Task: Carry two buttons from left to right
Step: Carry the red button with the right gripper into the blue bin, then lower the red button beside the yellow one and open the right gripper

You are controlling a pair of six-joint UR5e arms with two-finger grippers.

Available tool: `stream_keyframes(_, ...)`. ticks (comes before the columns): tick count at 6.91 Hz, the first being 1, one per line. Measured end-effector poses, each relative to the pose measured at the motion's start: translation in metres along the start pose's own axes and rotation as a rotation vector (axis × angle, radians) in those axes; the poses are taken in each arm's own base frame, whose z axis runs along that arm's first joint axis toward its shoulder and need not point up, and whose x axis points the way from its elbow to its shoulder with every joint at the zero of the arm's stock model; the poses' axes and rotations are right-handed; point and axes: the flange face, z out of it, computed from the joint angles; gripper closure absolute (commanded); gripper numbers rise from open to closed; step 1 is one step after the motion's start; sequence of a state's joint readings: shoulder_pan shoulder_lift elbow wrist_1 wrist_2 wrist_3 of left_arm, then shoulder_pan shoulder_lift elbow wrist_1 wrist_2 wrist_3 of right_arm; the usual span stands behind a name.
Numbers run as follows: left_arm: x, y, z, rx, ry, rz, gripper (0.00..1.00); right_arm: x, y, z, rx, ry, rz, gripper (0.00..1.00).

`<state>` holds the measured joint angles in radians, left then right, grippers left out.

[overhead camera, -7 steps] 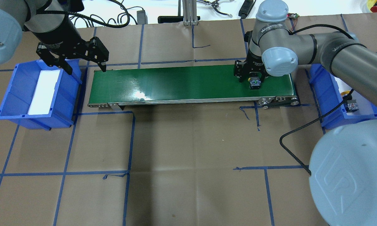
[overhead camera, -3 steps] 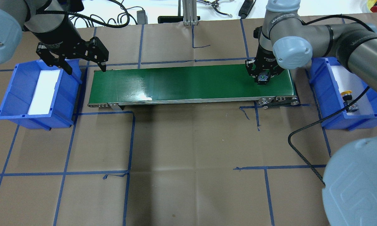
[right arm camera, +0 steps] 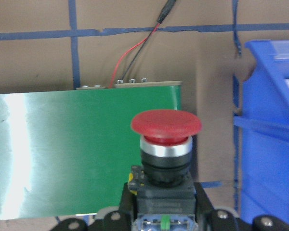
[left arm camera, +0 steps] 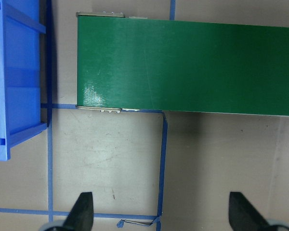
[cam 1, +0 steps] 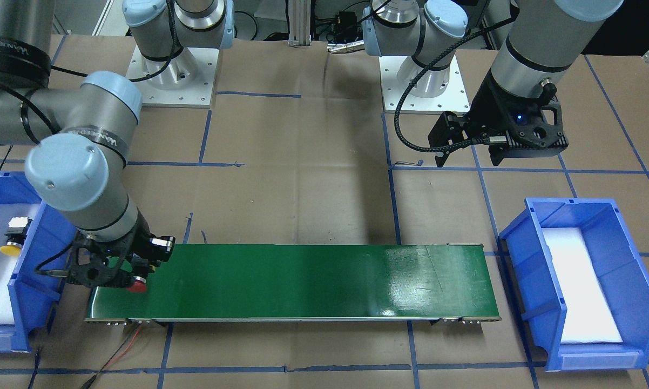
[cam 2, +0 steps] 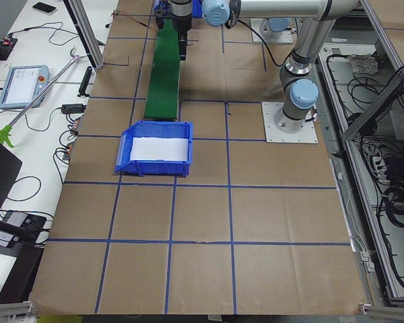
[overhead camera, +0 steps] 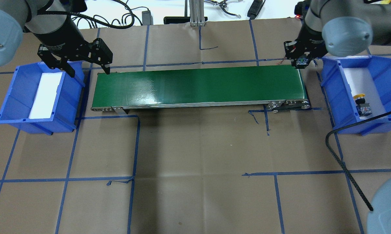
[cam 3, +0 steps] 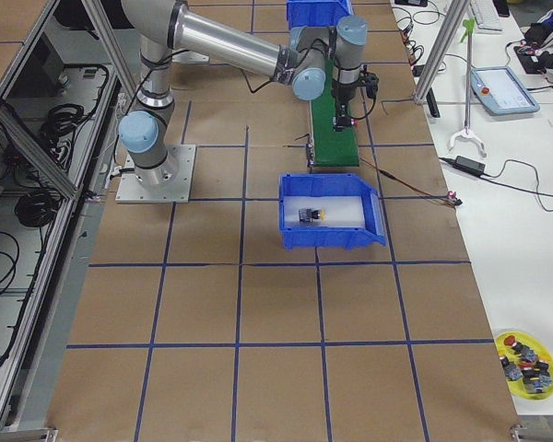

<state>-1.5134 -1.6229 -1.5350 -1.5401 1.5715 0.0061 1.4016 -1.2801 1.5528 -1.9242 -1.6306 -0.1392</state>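
My right gripper (overhead camera: pixel 301 61) is shut on the red button (right arm camera: pixel 166 122), holding it by its black-and-grey body with the cap pointing away from the wrist. It hangs over the far right corner of the green conveyor belt (overhead camera: pixel 198 84), just short of the right blue bin (overhead camera: pixel 329 81). The red cap also shows in the front-facing view (cam 1: pixel 136 284). The yellow button (overhead camera: pixel 361 102) lies on the white pad inside the right bin. My left gripper (overhead camera: pixel 88 66) is open and empty, hovering high near the belt's left end.
The left bin holds only a white foam pad (overhead camera: pixel 46 94). A red and black wire (right arm camera: pixel 135 57) runs from the belt's right end. The right arm's black cable (overhead camera: pixel 345 156) loops over the table's right side. Blue tape lines grid the brown paper.
My right gripper has carried the red button from above the belt's right part toward the far right corner, close to the right bin. The left arm has not moved.
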Motion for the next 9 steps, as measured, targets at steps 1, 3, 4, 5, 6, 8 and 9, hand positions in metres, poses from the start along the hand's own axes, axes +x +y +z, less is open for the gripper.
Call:
stream_keyframes(1, 0.0, 0.0, 0.0, 0.0, 0.0, 0.0, 0.0, 0.058, -0.002, -0.015, -0.007, 0.003, -0.042, 0.98)
stream_keyframes(3, 0.0, 0.0, 0.0, 0.0, 0.0, -0.001, 0.0, 0.167, -0.008, -0.016, -0.034, 0.004, -0.14, 0.98)
stream_keyframes(4, 0.0, 0.0, 0.0, -0.001, 0.0, -0.001, 0.0, 0.204, -0.01, 0.01, -0.063, -0.012, -0.157, 0.98)
stream_keyframes(5, 0.0, 0.0, 0.0, -0.001, 0.0, 0.0, 0.0, 0.225, -0.013, 0.044, -0.103, -0.037, -0.159, 0.98)
stream_keyframes(6, 0.0, 0.0, 0.0, 0.0, 0.0, 0.0, 0.0, 0.233, -0.016, 0.073, -0.136, -0.059, -0.157, 0.98)
stream_keyframes(8, 0.0, 0.0, 0.0, 0.001, -0.001, -0.001, 0.0, 0.234, -0.017, 0.108, -0.172, -0.082, -0.152, 0.98)
stream_keyframes(9, 0.0, 0.0, 0.0, 0.001, -0.001, -0.001, 0.0, 0.232, -0.016, 0.119, -0.179, -0.086, -0.145, 0.98)
